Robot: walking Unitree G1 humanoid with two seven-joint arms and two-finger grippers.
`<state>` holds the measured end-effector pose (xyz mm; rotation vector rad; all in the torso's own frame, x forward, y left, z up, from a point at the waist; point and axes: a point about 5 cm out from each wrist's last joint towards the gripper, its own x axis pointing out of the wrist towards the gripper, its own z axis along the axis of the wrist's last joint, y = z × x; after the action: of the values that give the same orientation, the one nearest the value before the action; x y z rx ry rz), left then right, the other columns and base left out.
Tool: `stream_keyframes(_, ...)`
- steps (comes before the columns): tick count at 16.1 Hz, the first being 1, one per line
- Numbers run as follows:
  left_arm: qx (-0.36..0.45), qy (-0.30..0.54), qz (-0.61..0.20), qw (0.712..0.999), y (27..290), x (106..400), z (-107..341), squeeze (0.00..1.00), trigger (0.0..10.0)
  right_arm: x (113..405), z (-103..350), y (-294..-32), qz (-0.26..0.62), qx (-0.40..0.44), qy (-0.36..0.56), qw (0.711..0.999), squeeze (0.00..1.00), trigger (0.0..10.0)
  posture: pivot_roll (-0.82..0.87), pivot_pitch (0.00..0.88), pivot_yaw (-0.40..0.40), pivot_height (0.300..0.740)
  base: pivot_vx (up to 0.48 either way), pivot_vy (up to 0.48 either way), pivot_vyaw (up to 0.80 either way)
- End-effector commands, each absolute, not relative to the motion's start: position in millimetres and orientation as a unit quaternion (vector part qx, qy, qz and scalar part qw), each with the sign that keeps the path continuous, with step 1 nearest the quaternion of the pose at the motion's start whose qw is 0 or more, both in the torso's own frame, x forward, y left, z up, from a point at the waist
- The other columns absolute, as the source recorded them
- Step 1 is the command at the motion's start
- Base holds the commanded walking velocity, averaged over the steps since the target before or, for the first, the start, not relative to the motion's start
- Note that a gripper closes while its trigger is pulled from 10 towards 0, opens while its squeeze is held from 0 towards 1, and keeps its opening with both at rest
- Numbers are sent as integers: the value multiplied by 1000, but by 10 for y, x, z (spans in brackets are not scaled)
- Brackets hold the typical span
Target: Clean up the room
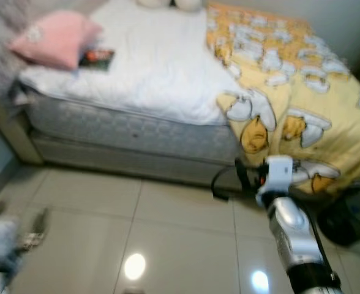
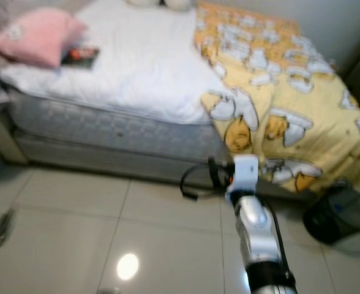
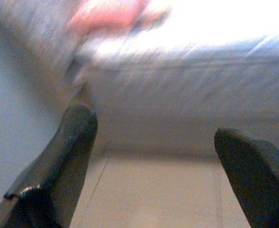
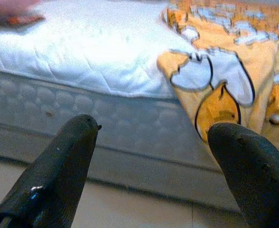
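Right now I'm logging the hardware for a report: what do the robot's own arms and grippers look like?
The right arm is silver with a black band near the bottom, a white wrist block and a looping black cable. Both the right gripper and left gripper have two long, rounded black fingers.

i see a white sheet (image 1: 149, 55) on the bed, a pink pillow (image 1: 54, 38) upper left, a yellow blanket (image 1: 290, 86) with white and orange cartoon figures at right, a grey quilted mattress (image 1: 125, 128), beige glossy tiles (image 1: 137, 233).

One bed (image 1: 137, 128), one pink pillow (image 1: 54, 38), one yellow blanket (image 1: 302, 92), one book (image 1: 96, 59).
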<state>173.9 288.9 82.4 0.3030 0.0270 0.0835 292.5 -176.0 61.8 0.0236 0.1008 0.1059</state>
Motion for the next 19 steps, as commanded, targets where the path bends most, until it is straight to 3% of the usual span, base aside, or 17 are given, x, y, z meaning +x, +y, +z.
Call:
stream_keyframes(1, 153, -48, -7, 987, 2609, 1971, 1072, 0, 10000, 2879, 618, -1802, 49, 7, 45, 998, 0, 10000, 129, 11, -45, 740, 0, 0, 0)
stream_keyframes(2, 129, -84, -7, 988, 2441, 2217, 1238, 0, 10000, 2874, 629, -1760, 50, 12, 41, 998, 0, 10000, 116, 4, -40, 740, 0, 0, 0)
stream_keyframes(4, 76, -26, -42, 996, 2088, 2623, 1155, 0, 10000, 2891, 671, -1686, 46, 23, 26, 998, 0, 10000, 94, 0, -28, 740, 0, 0, 0)
stream_keyframes(7, -57, -31, -91, 994, 1596, 2815, 1200, 0, 10000, 2904, 883, -1677, 26, 18, -24, 999, 0, 10000, 28, 0, 7, 740, 0, 0, 0)
stream_keyframes(11, -43, -24, -98, 994, 1546, 2851, 1231, 0, 10000, 2884, 913, -1653, 10, 34, -28, 999, 0, 10000, -33, 0, 41, 740, 0, 0, 0)
stream_keyframes(12, -73, -30, -103, 991, 1540, 2848, 1253, 0, 10000, 2877, 925, -1621, 15, 32, -30, 999, 0, 10000, -39, 0, 44, 740, 439, 0, 0)
stream_keyframes(19, -75, -15, -88, 993, 1525, 2912, 1213, 0, 10000, 2931, 964, -1618, 13, 28, -30, 999, 0, 10000, -37, 0, 43, 740, 480, 0, 0)
